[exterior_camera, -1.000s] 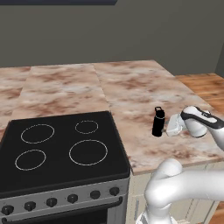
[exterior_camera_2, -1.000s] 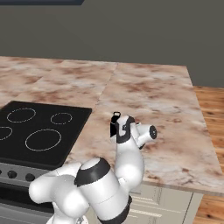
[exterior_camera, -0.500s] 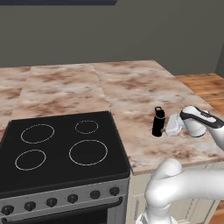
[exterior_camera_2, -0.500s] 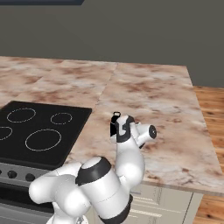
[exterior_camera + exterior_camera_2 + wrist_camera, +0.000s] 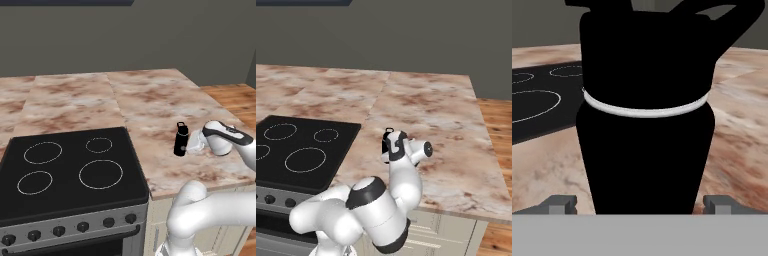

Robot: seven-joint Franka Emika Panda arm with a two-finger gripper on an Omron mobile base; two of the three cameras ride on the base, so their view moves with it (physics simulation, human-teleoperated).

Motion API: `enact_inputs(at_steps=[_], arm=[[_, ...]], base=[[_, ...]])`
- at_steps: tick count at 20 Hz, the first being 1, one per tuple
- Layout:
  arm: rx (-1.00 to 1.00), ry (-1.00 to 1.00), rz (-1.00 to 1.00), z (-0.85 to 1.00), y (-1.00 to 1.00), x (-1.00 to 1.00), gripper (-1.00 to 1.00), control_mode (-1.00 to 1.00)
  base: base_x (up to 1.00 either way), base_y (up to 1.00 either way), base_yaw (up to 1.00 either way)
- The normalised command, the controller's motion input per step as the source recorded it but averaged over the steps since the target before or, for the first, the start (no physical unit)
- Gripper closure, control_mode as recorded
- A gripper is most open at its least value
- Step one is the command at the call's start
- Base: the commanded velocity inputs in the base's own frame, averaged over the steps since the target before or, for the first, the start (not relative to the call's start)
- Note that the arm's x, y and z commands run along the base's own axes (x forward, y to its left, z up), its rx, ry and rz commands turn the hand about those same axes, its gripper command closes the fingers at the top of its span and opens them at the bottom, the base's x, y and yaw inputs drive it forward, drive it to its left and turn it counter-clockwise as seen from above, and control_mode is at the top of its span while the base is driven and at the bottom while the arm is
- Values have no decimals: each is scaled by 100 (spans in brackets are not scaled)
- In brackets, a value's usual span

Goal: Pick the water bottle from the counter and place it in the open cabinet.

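Hand (image 5: 640,202) open astride upright water bottle (image 5: 644,115); counter (image 5: 150,100).

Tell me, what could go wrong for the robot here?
The bottle stands upright on the counter, with one fingertip on each side of it and gaps showing. If the gripper nudges it before closing, it might tip over. The stove is close beside it, so a knocked bottle could roll onto it.

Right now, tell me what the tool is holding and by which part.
Nothing is held yet, as far as I can tell. The water bottle stands on the counter; the tool's fingertips flank its lower body with gaps showing.
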Motion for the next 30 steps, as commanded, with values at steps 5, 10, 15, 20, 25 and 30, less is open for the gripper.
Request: enact_inputs(at_steps=[5, 10, 15, 20, 25, 30], arm=[[0, 0, 0, -1, 0, 6, -100, -100], [0, 0, 0, -5, 0, 3, 100, -100], [0, 0, 0, -4, 0, 1, 100, -100], [0, 0, 0, 0, 0, 1, 100, -100], [0, -10, 0, 57, 4, -30, 100, -100], [0, 0, 0, 100, 0, -64, 100, -100]], base=[[0, 0, 0], [0, 0, 0], [0, 0, 0], [0, 0, 0], [0, 0, 0], [0, 0, 0]])
